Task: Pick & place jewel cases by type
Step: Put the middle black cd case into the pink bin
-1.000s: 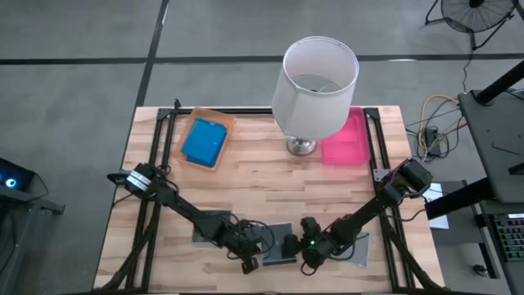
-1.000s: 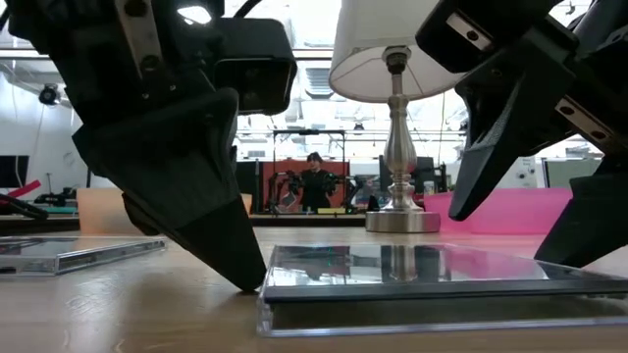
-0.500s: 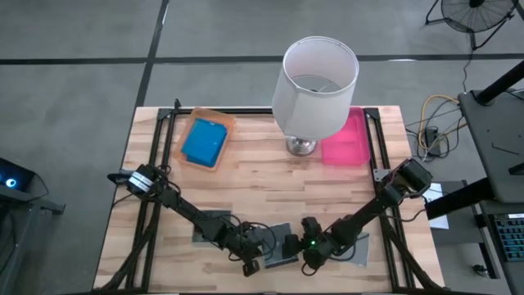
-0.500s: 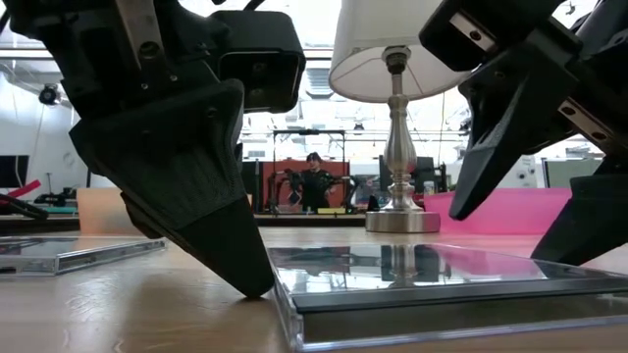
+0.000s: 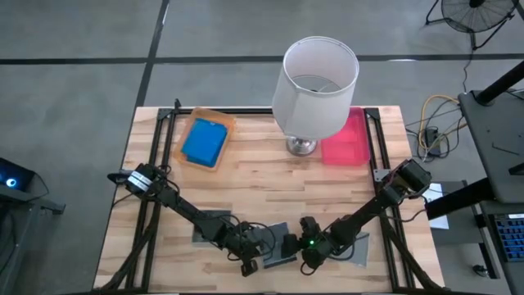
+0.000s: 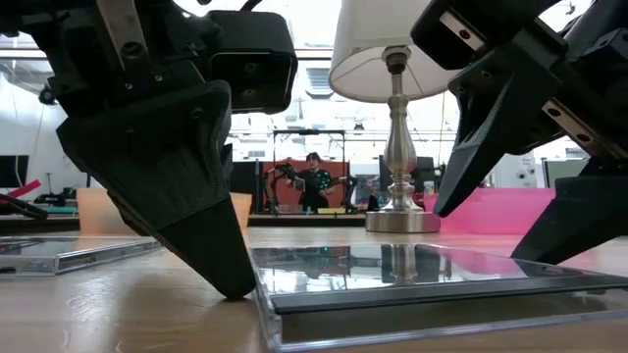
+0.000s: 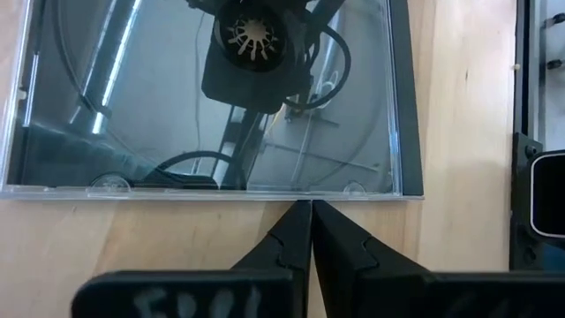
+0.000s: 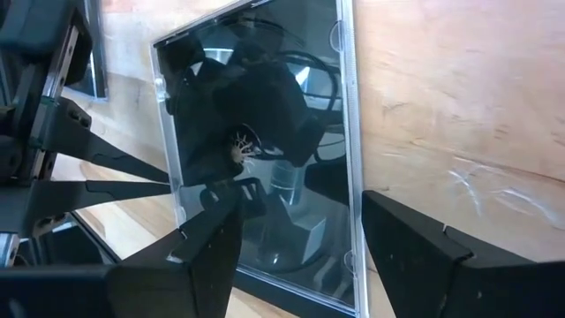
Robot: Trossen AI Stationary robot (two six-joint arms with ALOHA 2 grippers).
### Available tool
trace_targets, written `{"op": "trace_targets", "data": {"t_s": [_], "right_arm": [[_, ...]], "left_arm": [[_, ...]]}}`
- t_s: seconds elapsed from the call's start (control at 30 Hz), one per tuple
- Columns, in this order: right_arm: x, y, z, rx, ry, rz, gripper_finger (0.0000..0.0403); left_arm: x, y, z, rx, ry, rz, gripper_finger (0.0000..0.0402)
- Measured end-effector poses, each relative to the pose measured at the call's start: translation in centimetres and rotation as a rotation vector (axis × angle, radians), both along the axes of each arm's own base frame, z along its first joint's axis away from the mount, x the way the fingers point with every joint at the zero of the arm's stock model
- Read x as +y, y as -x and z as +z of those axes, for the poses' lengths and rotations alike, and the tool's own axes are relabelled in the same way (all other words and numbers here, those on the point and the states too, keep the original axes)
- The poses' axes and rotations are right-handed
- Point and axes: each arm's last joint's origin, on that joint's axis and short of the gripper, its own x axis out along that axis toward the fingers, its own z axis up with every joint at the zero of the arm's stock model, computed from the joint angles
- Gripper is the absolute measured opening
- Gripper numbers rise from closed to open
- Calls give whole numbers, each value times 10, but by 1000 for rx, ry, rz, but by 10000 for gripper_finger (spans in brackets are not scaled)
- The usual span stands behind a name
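At the tabletop's (image 5: 246, 184) six o'clock edge you see the clenched left tool (image 7: 310, 210) touching a clear jewel case (image 7: 212, 97); your right tool (image 8: 296, 234) straddles it, released.

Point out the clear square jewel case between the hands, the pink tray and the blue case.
Clear square jewel case (image 7: 212, 97): left wrist view, lid centre.
Pink tray (image 5: 345, 139): high view, floor.
Bright blue rectangular case (image 5: 204, 142): high view, top face.

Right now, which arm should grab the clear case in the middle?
Right. Its tool is open with a finger on each side of the case. The left tool is shut, only touching the case's edge.
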Motion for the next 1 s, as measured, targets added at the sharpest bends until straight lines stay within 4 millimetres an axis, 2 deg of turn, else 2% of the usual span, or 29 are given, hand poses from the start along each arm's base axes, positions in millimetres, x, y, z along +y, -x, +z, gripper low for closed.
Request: {"op": "trace_targets", "data": {"t_s": [1.0], "right_arm": [[6, -6, 9, -89, 8, 114, 221]], "left_arm": [[3, 6, -5, 84, -2, -24, 0]]}}
